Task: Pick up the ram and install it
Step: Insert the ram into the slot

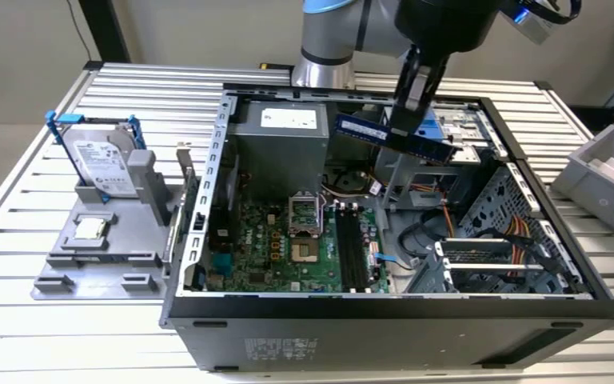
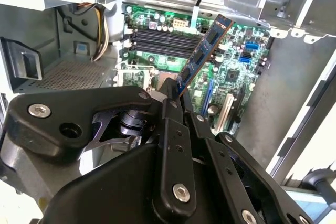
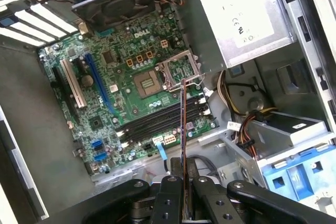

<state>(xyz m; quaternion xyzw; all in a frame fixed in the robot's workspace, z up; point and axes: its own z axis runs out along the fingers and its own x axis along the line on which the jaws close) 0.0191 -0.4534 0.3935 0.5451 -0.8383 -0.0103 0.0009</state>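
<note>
The ram (image 1: 392,137) is a bluish stick with dark chips, held tilted in the air over the back half of the open computer case (image 1: 392,308). My gripper (image 1: 401,126) is shut on it from above. In the second wrist view the ram (image 2: 203,53) sticks out slantwise from the black fingers (image 2: 169,109). Edge-on in the first wrist view, the ram (image 3: 184,129) rises from my gripper (image 3: 184,183). Below it on the green motherboard lie the black memory slots (image 1: 350,250) (image 2: 163,43) (image 3: 160,124). The ram hangs well above them, touching nothing else.
A grey fixture (image 1: 99,252) on the exterior view's left carries a silver hard drive (image 1: 105,164) and a small square chip (image 1: 90,230). A grey bin (image 1: 606,176) stands on the exterior view's right. Inside the case are a power supply (image 1: 285,136), cables (image 1: 462,216) and a drive cage (image 1: 499,256).
</note>
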